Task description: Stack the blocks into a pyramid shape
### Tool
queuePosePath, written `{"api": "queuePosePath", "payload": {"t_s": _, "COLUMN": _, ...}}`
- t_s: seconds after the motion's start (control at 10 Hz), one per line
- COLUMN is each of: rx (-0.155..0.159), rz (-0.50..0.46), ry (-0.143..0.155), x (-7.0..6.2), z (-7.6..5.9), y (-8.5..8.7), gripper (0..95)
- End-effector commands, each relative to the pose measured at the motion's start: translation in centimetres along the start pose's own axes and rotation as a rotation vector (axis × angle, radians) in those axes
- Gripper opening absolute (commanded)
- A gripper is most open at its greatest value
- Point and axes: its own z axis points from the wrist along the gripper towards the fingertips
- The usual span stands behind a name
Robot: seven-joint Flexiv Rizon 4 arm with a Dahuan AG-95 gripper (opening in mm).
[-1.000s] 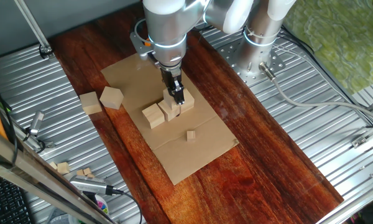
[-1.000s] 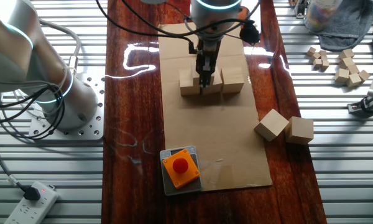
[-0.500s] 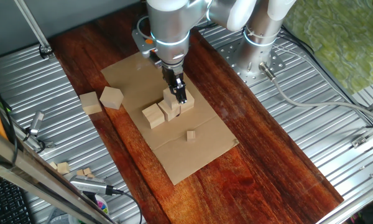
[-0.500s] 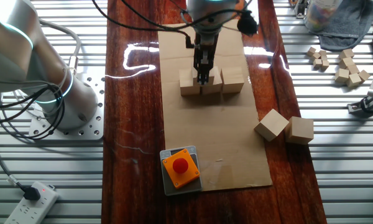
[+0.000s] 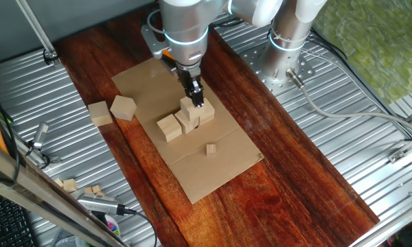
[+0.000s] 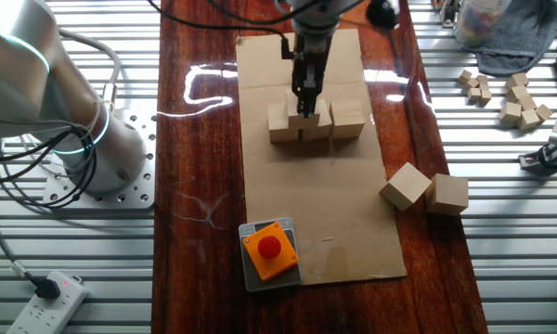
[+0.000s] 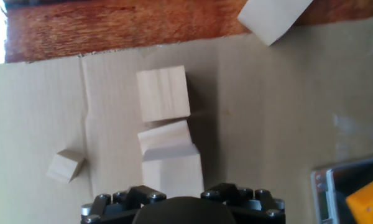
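Note:
Three pale wooden blocks stand in a row on the cardboard sheet [image 5: 213, 171]: the left one [image 5: 169, 127], the middle one [image 5: 188, 121] and the right one [image 5: 207, 114]. A fourth block [image 5: 187, 106] rests on top of the row, over the middle and right ones. The row also shows in the other fixed view [image 6: 349, 121]. My gripper [image 5: 197, 98] hangs just above the top block, apart from it, empty and open. Two loose blocks [image 5: 123, 108] [image 5: 100, 113] lie off the sheet to the left. In the hand view the stacked blocks [image 7: 163, 93] lie straight below; my fingertips show at the bottom.
A tiny wooden cube [image 5: 211, 149] lies on the cardboard near the row. An orange box with a red button [image 6: 269, 249] sits at the sheet's near corner. Several small cubes [image 6: 522, 102] lie on the metal table. The robot base [image 5: 288, 48] stands behind the sheet.
My gripper has risen from the top block and left it resting on the row. The blocks have not moved.

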Motion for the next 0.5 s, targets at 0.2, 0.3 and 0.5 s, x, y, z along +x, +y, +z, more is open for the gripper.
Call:
{"api": "queuePosePath", "payload": {"t_s": 0.2, "rx": 0.001, "rz": -0.034, "ry": -0.007, "x": -0.4, "z": -0.7, "y": -2.0, "gripper": 0.0}}
{"api": "queuePosePath", "payload": {"t_s": 0.3, "rx": 0.006, "rz": -0.058, "ry": -0.009, "x": -0.9, "z": -0.7, "y": -2.8, "gripper": 0.0}}
{"api": "queuePosePath", "payload": {"t_s": 0.5, "rx": 0.009, "rz": -0.132, "ry": -0.017, "x": -2.7, "z": -0.4, "y": -5.3, "gripper": 0.0}}
